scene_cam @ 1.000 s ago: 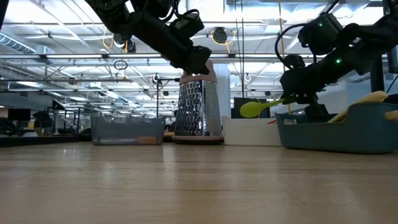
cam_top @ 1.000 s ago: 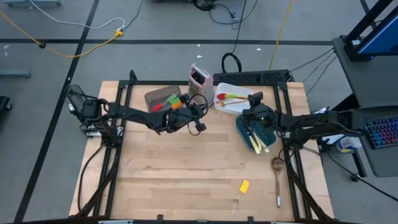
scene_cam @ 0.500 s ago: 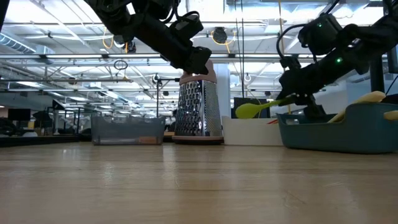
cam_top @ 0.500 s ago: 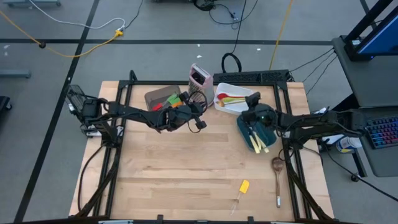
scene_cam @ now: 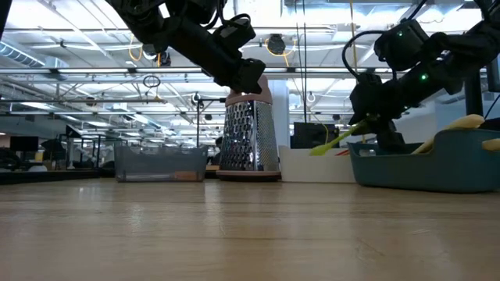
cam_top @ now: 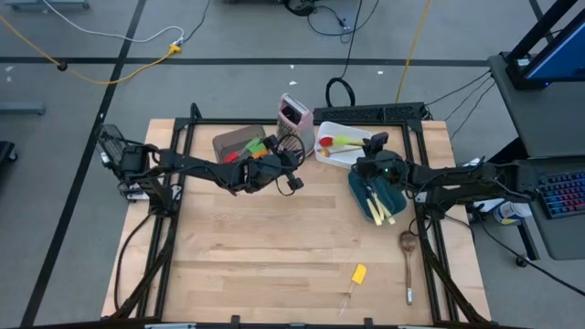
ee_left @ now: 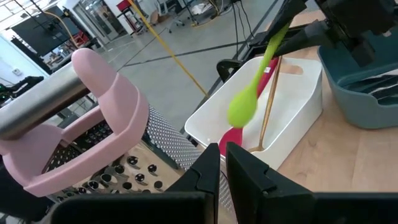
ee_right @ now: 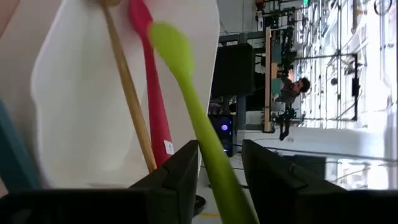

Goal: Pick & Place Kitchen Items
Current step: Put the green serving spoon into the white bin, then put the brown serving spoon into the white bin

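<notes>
My right gripper (cam_top: 369, 157) is part open around a green silicone spoon (ee_right: 180, 74) over the white container (cam_top: 322, 156) at the table's far side. The spoon's bowl dips into that container beside a red spoon (ee_left: 233, 134) and a wooden-handled utensil (ee_left: 268, 99). In the low view the spoon's handle (scene_cam: 337, 140) slants down behind the container's wall (scene_cam: 312, 165). My left gripper (cam_top: 292, 180) hangs shut and empty above the table, next to the metal grater with pink trim (cam_top: 292, 114). My right gripper has the green spoon's handle (ee_right: 219, 177) loose between its two fingers, near the end away from the bowl. The fingers lie along the handle, coming from the table's right and slanting down. The spoon is lifted, tilted bowl-down into the white container.
A teal container (cam_top: 391, 197) with cream-handled knives sits under my right arm. A grey container (cam_top: 233, 144) holds red, green and orange spatulas. A yellow spatula (cam_top: 358, 274) and a wooden spoon (cam_top: 408, 245) lie on the table's near right part.
My right gripper has tipped downward with the green spoon. The spoon's bowl, which stood above the white container's wall, has swung down inside it. My left arm has kept still.
</notes>
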You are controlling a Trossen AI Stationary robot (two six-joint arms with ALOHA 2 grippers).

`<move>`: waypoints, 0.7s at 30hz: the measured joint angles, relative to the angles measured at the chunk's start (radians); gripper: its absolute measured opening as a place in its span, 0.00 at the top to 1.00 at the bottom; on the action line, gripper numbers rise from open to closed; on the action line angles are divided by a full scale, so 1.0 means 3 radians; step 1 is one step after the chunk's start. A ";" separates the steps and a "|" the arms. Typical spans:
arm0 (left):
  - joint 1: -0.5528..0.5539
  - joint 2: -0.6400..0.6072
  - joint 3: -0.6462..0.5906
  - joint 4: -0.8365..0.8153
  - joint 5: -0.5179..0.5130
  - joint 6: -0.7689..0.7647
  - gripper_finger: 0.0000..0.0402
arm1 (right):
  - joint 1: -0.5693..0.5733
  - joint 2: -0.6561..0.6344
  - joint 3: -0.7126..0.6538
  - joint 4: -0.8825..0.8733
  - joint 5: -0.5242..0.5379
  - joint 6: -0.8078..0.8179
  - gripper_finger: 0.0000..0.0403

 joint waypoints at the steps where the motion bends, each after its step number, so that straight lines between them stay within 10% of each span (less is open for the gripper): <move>1: 0.0000 0.0000 0.0000 0.0000 0.0000 0.0000 0.92 | 0.0011 0.0000 0.0000 0.0011 0.0001 0.0073 0.70; 21: 0.0000 0.0000 0.0000 -0.0077 -0.0002 -0.0014 0.92 | 0.0602 -0.0001 0.0000 0.0546 -0.0004 0.0916 0.70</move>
